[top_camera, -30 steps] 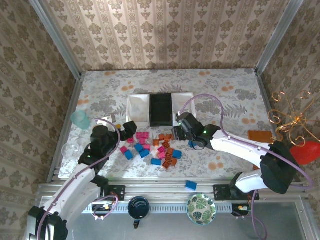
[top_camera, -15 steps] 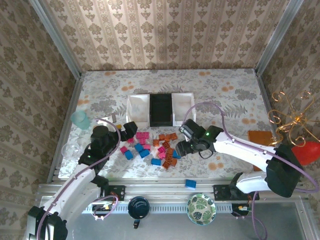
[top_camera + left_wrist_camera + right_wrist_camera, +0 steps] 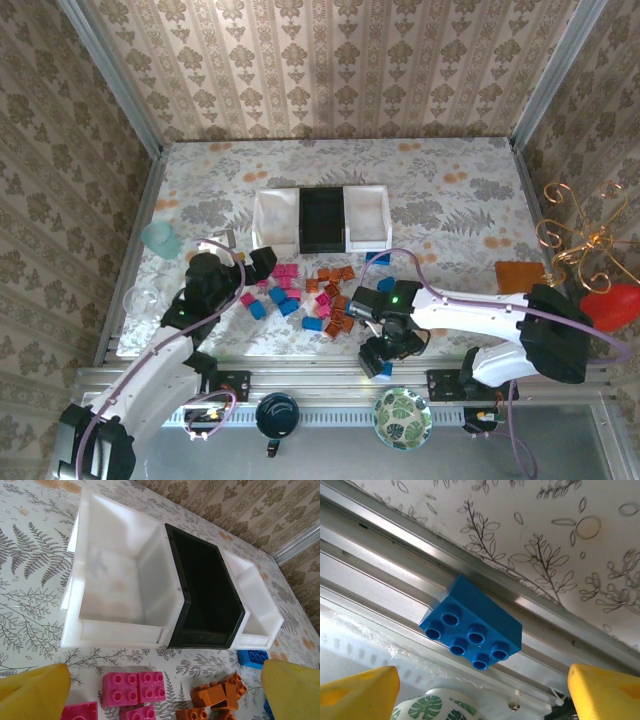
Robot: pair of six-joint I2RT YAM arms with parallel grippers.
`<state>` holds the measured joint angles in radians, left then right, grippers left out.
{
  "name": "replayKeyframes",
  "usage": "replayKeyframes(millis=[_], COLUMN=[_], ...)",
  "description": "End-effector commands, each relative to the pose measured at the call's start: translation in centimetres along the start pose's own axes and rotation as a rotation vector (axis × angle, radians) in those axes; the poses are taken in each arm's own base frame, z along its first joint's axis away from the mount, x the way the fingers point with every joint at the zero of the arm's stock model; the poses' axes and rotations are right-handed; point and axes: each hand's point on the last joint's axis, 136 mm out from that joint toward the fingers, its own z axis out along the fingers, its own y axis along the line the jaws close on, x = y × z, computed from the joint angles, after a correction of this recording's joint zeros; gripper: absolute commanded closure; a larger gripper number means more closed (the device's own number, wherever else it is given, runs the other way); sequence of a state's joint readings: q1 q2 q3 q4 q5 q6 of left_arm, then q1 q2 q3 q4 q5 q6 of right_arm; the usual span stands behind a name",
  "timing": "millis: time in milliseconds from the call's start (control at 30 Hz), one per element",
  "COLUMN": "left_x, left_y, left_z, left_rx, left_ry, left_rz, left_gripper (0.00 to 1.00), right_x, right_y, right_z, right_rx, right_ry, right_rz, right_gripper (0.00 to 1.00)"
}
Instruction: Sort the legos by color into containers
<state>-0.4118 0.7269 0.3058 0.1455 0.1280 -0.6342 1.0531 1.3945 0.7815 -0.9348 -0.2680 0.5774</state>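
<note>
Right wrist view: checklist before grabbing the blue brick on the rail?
1. Right gripper open: ok, fingertips wide apart, nothing between them.
2. Blue brick centred between the fingertips: ok, studs up.
3. Brick square to the fingers: not ok, it is turned at an angle.
4. Brick on firm footing: cannot tell, it lies on the aluminium rail, off the tabletop.
5. Left gripper out of the way: ok, open, over by the trays.
6. Trays have room: ok, all three are empty.
</note>
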Motion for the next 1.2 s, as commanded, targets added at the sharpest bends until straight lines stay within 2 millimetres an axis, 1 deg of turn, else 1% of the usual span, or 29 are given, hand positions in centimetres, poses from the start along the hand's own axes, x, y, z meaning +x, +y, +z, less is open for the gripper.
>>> replayKeyframes(millis=[0, 133, 333, 567, 700, 833, 1000, 1167], left_x=[-0.2, 0.0, 0.0, -0.2, -0.2, -0.2, -0.2, -0.3], left_y=[-0.8, -0.7, -0.8, -0.8, -0.8, -0.7, -0.7, -0.7], left_z=[0.0, 0.0, -0.1, -0.5, -0.6, -0.7, -0.6, -0.6], left_rx=[0.045, 0.045, 0.048, 0.043, 0.042, 0.036, 0.036, 0.039], left_ry=[-0.016, -0.010, -0.011, -0.021, -0.022, -0.021, -0.021, -0.023], left_rz=[0.025, 0.033, 0.036, 0.042, 0.044, 0.043, 0.040, 0.036], left_gripper=[0.01, 0.01, 0.01, 0.01, 0.00, 0.00, 0.00, 0.00], right_x=[1.5, 1.0, 0.4, -0.8, -1.4, -2.0, -2.4, -2.9], right_y=[0.3, 0.7, 0.2, -0.3, -0.3, -0.2, -0.3, -0.2], right_z=[0.5, 1.0, 2.3, 3.2, 3.6, 3.4, 2.7, 1.4], right_rx=[-0.003, 0.020, 0.088, 0.163, 0.174, 0.175, 0.180, 0.175], right_ry=[0.109, 0.137, 0.159, 0.156, 0.146, 0.123, 0.091, 0.019], right_rz=[0.041, 0.030, 0.020, -0.034, -0.059, -0.104, -0.144, -0.162], right_gripper=[0.11, 0.10, 0.11, 0.17, 0.25, 0.39, 0.53, 0.64])
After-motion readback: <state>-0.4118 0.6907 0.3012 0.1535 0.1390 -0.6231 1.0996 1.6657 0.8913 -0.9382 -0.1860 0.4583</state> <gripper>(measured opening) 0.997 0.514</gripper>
